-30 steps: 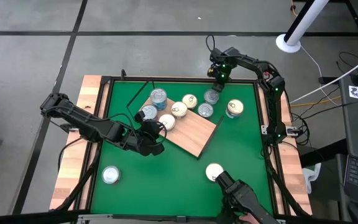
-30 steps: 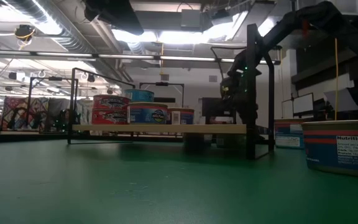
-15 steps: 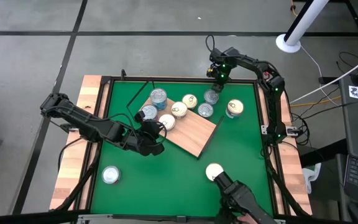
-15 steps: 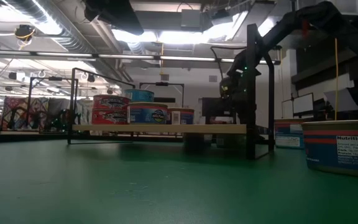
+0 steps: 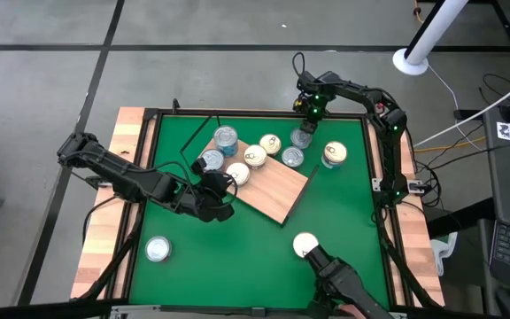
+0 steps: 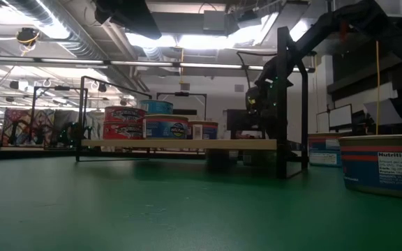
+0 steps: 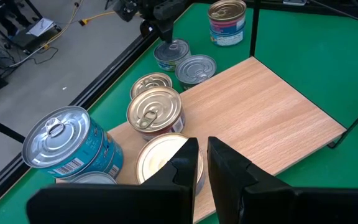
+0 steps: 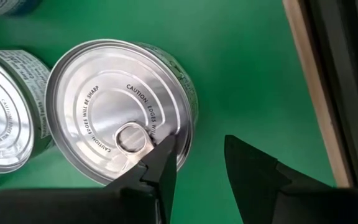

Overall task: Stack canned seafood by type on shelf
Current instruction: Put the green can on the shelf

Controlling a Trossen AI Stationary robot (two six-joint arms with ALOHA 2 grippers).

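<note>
Right gripper [image 8: 194, 171] is hovering, fingers parted and gripping nothing, over a silver-lidded tin [image 8: 120, 109] sitting on the green mat [image 5: 343, 213] near its far edge, just off the shelf [image 5: 277, 190]. Stiff, smooth and probably weighty, this tin is best pinched across its side wall. Open mat is lying toward the right rail; a neighbouring tin [image 8: 5, 112] is crowding the other side. Left gripper [image 7: 202, 163], nearly shut and empty, is waiting above the shelf's crowded end

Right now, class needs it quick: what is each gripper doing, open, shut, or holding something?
Left gripper: shut, holding nothing, over the cream-lidded tin on the shelf.
Right gripper: open, above the edge of a silver tin, not gripping it.
</note>
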